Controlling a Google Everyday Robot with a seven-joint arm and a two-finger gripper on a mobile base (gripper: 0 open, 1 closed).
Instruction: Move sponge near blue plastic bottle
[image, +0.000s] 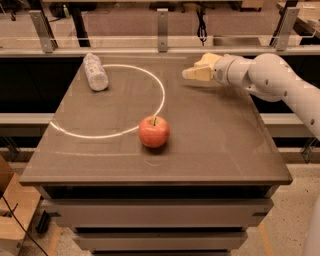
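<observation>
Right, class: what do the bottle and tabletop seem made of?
Bottle: probably thin plastic, whitish and translucent, with a crinkled surface. Tabletop: hard, smooth, grey-brown, maybe laminate or stone; it faintly mirrors the apple. The gripper is above its far side.

Smooth table (225, 150), glossy apple (154, 131)
My gripper (194, 73), pale matt plastic, is over the table's far right; the bottle (95, 72) is crinkled plastic.
</observation>
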